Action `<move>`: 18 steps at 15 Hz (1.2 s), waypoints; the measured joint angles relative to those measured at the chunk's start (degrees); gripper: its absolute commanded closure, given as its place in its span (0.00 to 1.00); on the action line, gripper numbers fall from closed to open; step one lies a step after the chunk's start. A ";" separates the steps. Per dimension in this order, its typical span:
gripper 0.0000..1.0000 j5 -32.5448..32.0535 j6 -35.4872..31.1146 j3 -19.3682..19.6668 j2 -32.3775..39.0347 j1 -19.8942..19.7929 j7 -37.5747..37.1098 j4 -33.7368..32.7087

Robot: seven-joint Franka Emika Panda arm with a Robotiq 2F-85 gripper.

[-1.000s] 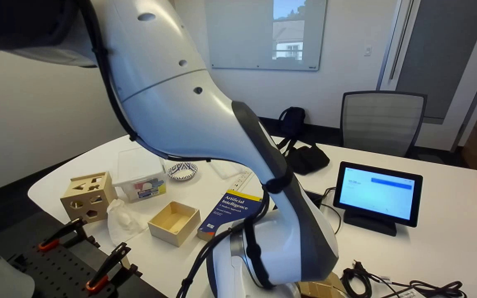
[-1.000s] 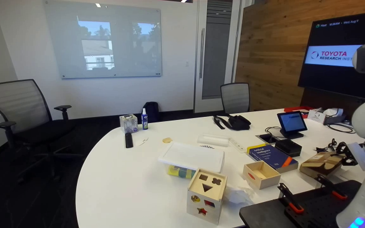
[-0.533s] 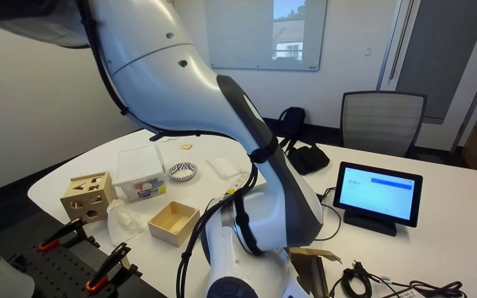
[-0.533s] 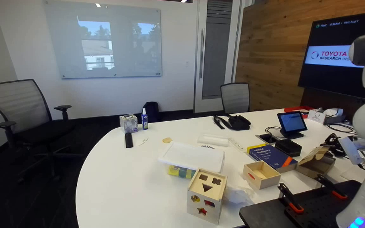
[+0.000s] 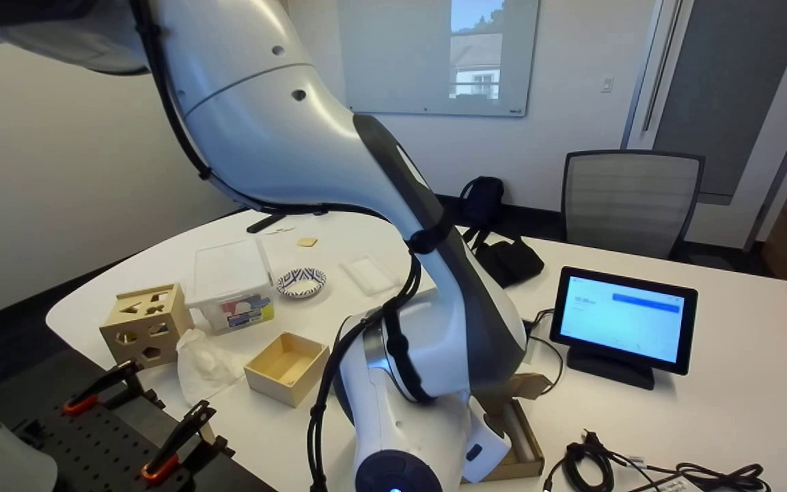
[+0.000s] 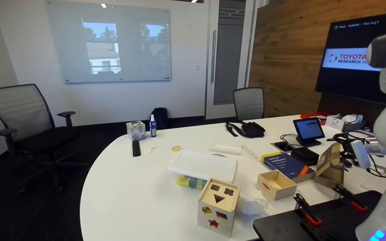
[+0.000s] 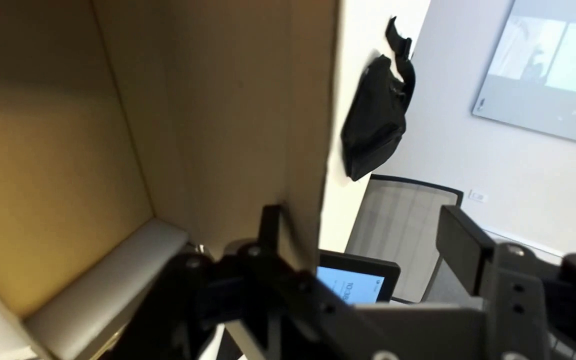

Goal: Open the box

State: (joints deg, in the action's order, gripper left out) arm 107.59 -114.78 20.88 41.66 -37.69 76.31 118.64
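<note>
The brown cardboard box (image 6: 330,176) sits near the table's mounting plate, its lid (image 6: 330,155) standing upright. In an exterior view the arm covers much of the box (image 5: 523,465), though part of its inside and a raised flap (image 5: 530,385) show. Close up in the wrist view, cardboard panels of the box (image 7: 233,110) fill the left side. My gripper (image 7: 363,225) is open, fingers wide apart with nothing clamped between them. Its left finger (image 7: 269,222) lies against or very close to a cardboard panel; the right finger (image 7: 463,245) stands free. A pale bar (image 7: 113,280) runs inside the box.
Beside the box lie a blue book (image 6: 286,165) and a small wooden tray (image 6: 276,184). A black device (image 6: 305,155), a tablet (image 5: 622,321) and coiled cables (image 5: 591,458) are close too. Clamps (image 6: 350,197) rise from the mounting plate near the box.
The lid has swung from lying flat to standing upright. In an exterior view my gripper has moved up and left along with it, and the arm has risen.
</note>
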 measured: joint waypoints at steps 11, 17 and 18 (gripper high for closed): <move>0.00 -5.35 4.90 -0.06 1.43 6.39 -6.19 -2.63; 0.00 -5.58 2.90 0.10 8.57 8.18 -10.80 -10.85; 0.00 -5.58 2.83 0.35 9.73 8.14 -11.47 -12.07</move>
State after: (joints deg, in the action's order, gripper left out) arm 102.00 -111.95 21.23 51.39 -29.55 64.84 106.57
